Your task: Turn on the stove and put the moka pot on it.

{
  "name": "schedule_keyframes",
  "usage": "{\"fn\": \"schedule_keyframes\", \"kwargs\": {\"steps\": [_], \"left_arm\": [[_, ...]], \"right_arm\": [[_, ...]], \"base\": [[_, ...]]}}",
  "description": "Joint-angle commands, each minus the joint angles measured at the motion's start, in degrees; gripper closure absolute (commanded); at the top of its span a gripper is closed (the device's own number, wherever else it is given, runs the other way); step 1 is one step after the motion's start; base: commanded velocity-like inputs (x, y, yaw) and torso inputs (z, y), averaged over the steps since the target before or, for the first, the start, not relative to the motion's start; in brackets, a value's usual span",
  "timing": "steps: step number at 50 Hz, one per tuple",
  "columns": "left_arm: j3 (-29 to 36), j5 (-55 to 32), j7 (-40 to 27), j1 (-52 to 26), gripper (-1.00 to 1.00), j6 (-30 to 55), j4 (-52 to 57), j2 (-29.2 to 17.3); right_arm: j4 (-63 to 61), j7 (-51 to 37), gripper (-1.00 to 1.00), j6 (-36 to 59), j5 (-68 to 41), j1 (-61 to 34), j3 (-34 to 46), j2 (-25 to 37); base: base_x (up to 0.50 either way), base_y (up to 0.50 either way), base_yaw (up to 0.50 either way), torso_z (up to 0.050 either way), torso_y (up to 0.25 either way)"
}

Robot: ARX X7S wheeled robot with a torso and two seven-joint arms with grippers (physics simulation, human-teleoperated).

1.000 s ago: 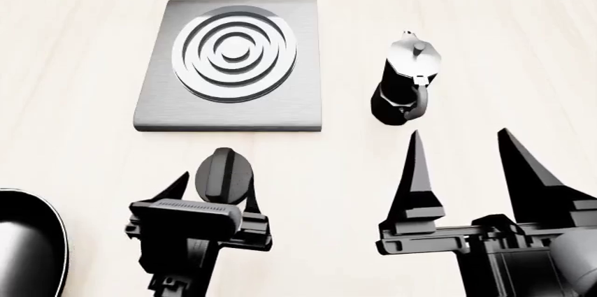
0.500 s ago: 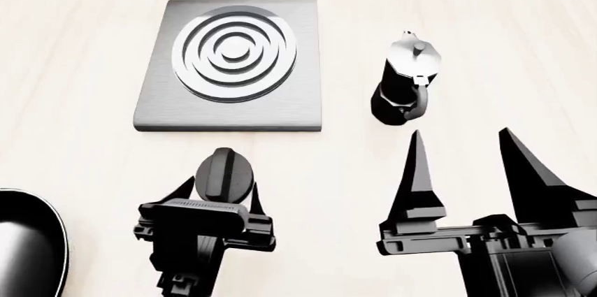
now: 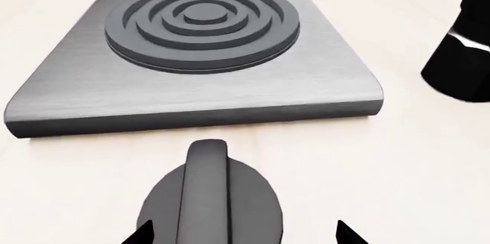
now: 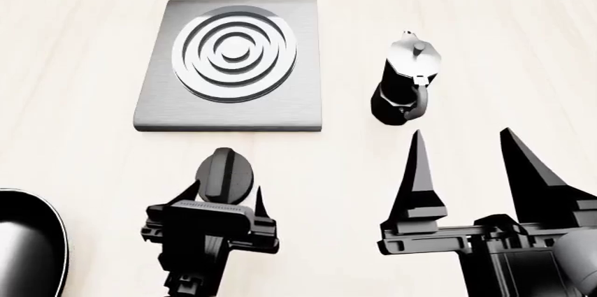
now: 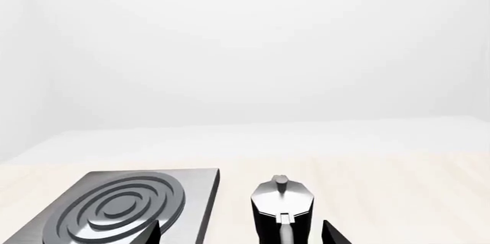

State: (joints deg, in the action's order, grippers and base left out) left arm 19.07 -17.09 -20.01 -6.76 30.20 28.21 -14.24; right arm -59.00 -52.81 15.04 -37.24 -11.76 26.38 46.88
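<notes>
The grey square stove [image 4: 233,101] with burner rings lies at the table's far left-centre, also in the left wrist view [image 3: 199,92] and the right wrist view [image 5: 195,198]. Its round black knob [image 4: 224,171] sits on the table just in front of it. My left gripper [image 4: 224,196] stands open with one finger on each side of the knob [image 3: 208,198]; the gripper [image 3: 243,233] holds nothing. The moka pot [image 4: 406,84] stands upright right of the stove, handle toward me. My right gripper [image 4: 462,136] is open, short of the pot [image 5: 282,209], fingertips wide apart [image 5: 241,233].
A black frying pan [image 4: 28,241] sits at the near left edge of the head view. The moka pot's base [image 3: 459,60] shows at the edge of the left wrist view. Light wooden tabletop [image 4: 84,150] surrounds everything.
My left gripper has shifted slightly right and back toward me, and its fingers still show on both sides of the knob. The right arm, pot and stove have not moved.
</notes>
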Motion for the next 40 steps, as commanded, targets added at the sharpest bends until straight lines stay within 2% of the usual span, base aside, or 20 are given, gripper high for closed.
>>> {"fn": "schedule_keyframes", "kwargs": {"steps": [1,40], "left_arm": [[-1.33,0.24,1.29,-0.05,-1.0,-1.46,-1.44,1.18],[1.71,0.35,0.75,-0.07,-1.0,-1.86,-1.37,0.87]], "right_arm": [[0.05,0.9,-1.0,-0.61,1.09,-0.97,-0.08,-0.42],[0.32,-1.27,-1.0,-2.27,0.78,-2.71,2.77,1.42]], "base": [[0.0,0.0,0.0,0.0,0.0],[0.0,0.0,0.0,0.0,0.0]]}}
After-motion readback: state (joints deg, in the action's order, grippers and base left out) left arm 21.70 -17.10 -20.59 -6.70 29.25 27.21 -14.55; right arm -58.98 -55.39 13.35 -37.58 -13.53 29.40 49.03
